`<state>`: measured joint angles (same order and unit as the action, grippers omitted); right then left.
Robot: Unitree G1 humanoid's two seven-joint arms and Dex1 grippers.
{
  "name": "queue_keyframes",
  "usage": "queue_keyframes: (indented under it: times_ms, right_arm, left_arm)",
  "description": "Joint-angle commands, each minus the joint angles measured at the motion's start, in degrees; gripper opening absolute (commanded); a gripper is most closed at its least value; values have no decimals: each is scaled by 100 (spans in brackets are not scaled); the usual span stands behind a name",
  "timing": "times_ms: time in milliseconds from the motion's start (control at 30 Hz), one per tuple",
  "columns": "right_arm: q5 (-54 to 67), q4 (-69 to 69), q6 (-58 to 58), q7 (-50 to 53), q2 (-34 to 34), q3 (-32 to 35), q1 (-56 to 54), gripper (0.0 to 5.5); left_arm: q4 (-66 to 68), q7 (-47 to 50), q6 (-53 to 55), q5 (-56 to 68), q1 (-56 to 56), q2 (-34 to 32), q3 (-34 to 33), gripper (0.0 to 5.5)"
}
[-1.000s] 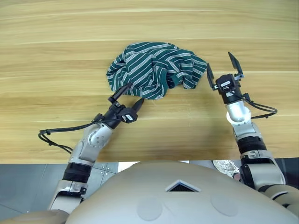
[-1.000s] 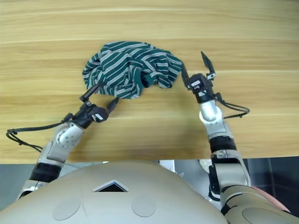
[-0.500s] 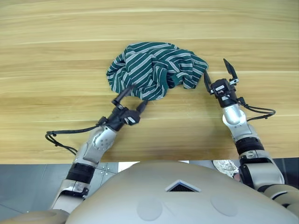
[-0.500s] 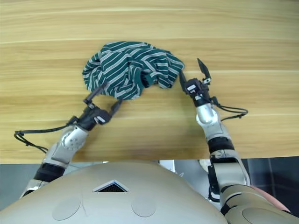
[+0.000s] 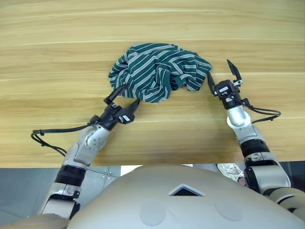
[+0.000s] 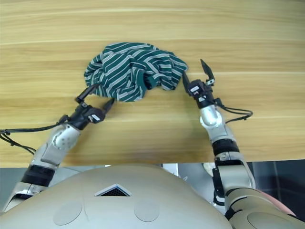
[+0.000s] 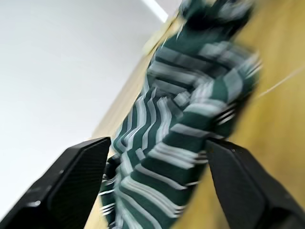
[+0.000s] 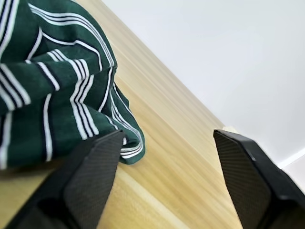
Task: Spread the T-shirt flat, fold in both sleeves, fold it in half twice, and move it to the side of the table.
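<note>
A dark green T-shirt (image 5: 157,70) with white stripes lies crumpled in a heap on the wooden table (image 5: 57,57). My left gripper (image 5: 125,97) is open at the heap's near left edge, its fingers (image 7: 78,179) straddling a fold of the striped cloth (image 7: 186,129). My right gripper (image 5: 223,75) is open just to the right of the heap, one finger close to the cloth's right edge and the other raised off the table. The right wrist view shows the shirt's hem (image 8: 128,143) lying beside one finger (image 8: 88,183), with bare table between the fingers.
The table's near edge (image 5: 157,164) runs beneath both forearms. A black cable (image 5: 52,136) trails from the left arm across the table's near left. Bare wood stretches behind and to both sides of the heap.
The left gripper drew nearer the shirt, then shifted left along the heap's near edge. The right gripper lowered beside the shirt's right edge and then held still.
</note>
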<state>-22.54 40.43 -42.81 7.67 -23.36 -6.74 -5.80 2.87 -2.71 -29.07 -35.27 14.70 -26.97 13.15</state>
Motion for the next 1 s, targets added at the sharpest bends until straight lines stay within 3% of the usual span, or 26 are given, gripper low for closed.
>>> queue_keyframes:
  times_ms: [33, 333, 667, 900, 1000]
  right_arm:
    - [-20, 58, 87, -27, -39, -36, 25, 347]
    - [-31, 133, 106, -11, -31, -64, -18, 347]
    - [-80, -263, -114, -326, -131, -292, 165, 347]
    - [1401, -2122, -362, -2319, -783, -766, 1275, 347]
    - [1601, -2176, -219, -2684, -844, -729, 1287, 347]
  left_arm:
    - [-106, 10, 76, -277, 59, 7, 224, 364]
    - [-96, 210, 40, -5, 34, 188, 223, 364]
    - [11, 226, 211, -58, -43, 201, 190, 208]
    - [108, 182, 232, -94, -65, 127, 270, 95]
    - [152, 295, 249, 43, -83, 171, 155, 52]
